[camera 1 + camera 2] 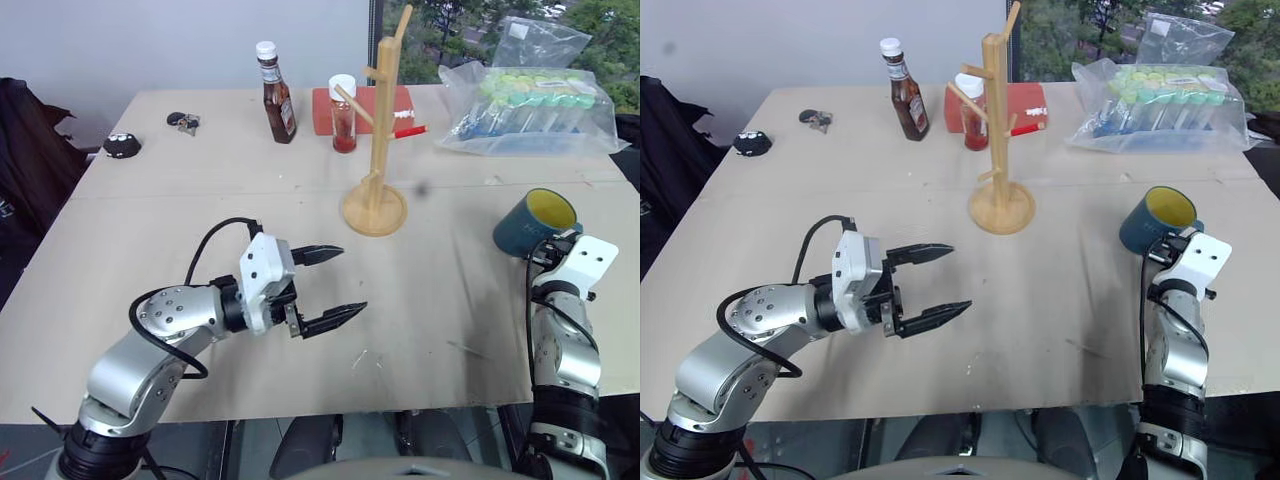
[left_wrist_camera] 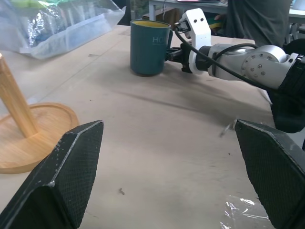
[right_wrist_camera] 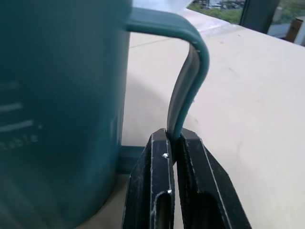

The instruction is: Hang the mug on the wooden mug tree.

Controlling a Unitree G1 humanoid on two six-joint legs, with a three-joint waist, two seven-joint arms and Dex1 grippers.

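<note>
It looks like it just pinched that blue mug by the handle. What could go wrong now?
The right gripper is shut on only the thin lower part of the mug handle, so the heavy cup could swing or slip once lifted. The wooden mug tree has narrow pegs and a white-capped jar and a sauce bottle just behind it; a bump could tip them. The open left gripper sits near the path.

Lab or office test space; cardboard-covered table (image 1: pixel 200 200), window (image 1: pixel 470 30), bagged tubes (image 1: pixel 530 105)
</note>
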